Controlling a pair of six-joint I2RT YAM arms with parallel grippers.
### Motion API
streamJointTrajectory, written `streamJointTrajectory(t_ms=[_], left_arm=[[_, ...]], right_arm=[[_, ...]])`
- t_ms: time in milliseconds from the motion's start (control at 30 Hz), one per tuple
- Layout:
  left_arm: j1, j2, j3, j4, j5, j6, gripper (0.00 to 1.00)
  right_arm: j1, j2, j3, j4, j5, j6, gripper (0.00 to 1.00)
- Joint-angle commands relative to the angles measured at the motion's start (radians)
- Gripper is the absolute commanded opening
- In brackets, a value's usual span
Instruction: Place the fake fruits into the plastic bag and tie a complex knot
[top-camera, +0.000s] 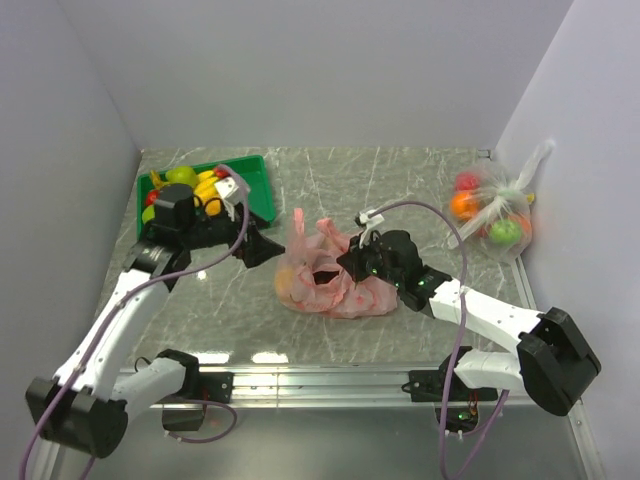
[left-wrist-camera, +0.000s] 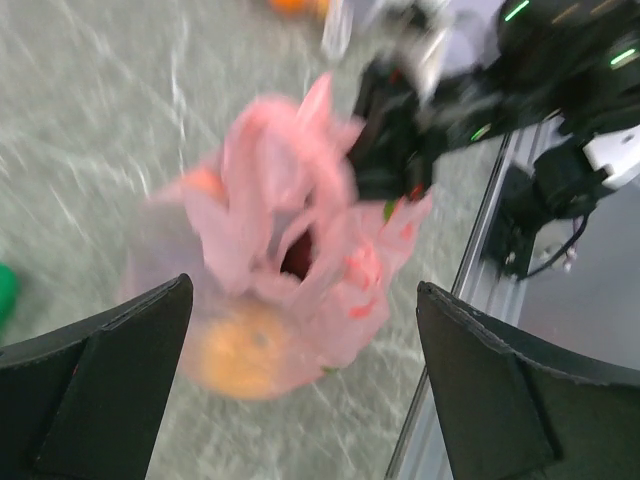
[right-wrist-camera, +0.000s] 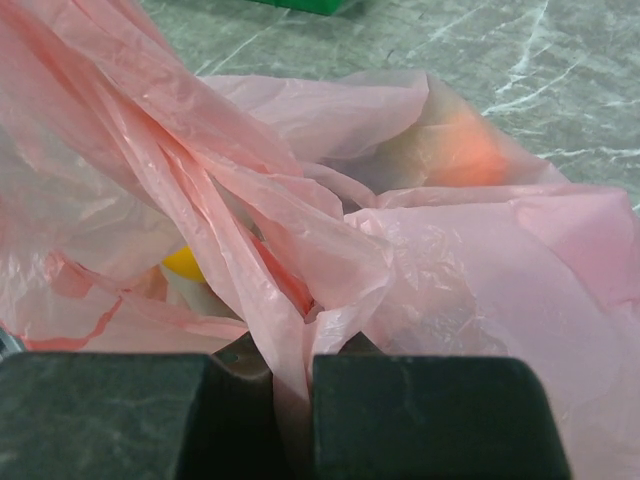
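Note:
The pink plastic bag (top-camera: 325, 278) lies crumpled mid-table with its mouth gaping. Inside it I see fake fruits: an orange one (left-wrist-camera: 243, 352) and a yellow one (right-wrist-camera: 185, 263). More fake fruits (top-camera: 192, 183) lie in the green tray (top-camera: 256, 180). My left gripper (top-camera: 262, 246) hovers just left of the bag, jaws wide open and holding nothing (left-wrist-camera: 305, 290). My right gripper (top-camera: 356, 262) is at the bag's right side, shut on a bunched strip of pink film (right-wrist-camera: 295, 400). The knot is out of view.
A clear bag (top-camera: 497, 212) of other fruits leans on the right wall at the back. A metal rail (top-camera: 330, 380) runs along the table's near edge. Grey walls close in on the left, back and right.

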Motion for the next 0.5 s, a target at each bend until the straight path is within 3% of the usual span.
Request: streamJointTrajectory(t_ms=[0,100,467], left_arm=[[0.006,0.060,-0.039,0.037,0.013,0.052,0.99],[0.006,0.106,-0.044,0.064,0.048,0.115,0.99],[-0.064,0.229,-0.111,0.242,0.102,0.101,0.99]], right_arm=[[-0.011,-0.031,0.052,-0.016,0.015,0.027,0.00],[-0.019,-0.030,0.067,-0.048,0.011,0.023,0.00],[-0.019,-0.017,0.099,-0.094,0.029,0.011,0.00]])
